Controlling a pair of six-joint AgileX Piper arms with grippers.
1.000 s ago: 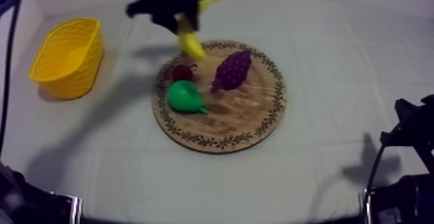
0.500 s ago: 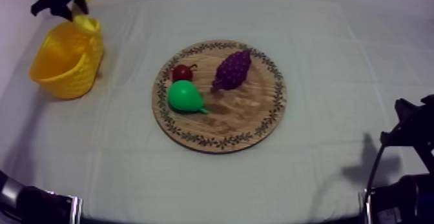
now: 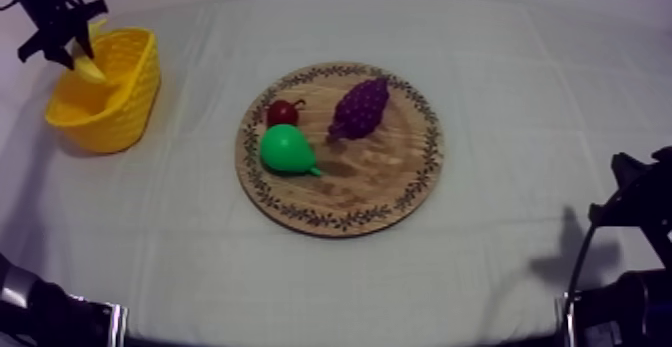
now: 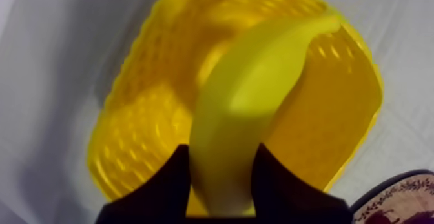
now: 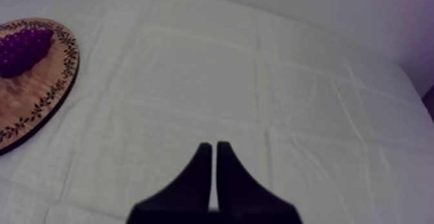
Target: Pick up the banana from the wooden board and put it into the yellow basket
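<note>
My left gripper (image 3: 68,43) is shut on the yellow banana (image 3: 87,67), which hangs over the far left part of the yellow basket (image 3: 112,96). In the left wrist view the banana (image 4: 252,101) stands between the two black fingers (image 4: 169,183), right above the basket's open inside (image 4: 323,130). The round wooden board (image 3: 385,176) lies mid-table and carries a green pear (image 3: 287,151), purple grapes (image 3: 360,108) and a small red fruit (image 3: 282,112). My right gripper (image 5: 211,148) is shut on nothing, low over bare cloth to the right of the board (image 5: 35,107).
The right arm (image 3: 632,206) rests at the table's near right edge. The basket stands at the far left, near the cloth's edge. Bare cloth stretches between basket and board and all around the board's right side.
My left gripper carried the banana from above the board's far edge leftward to the basket and now holds it lower over the basket's far left. The right arm has stayed still.
</note>
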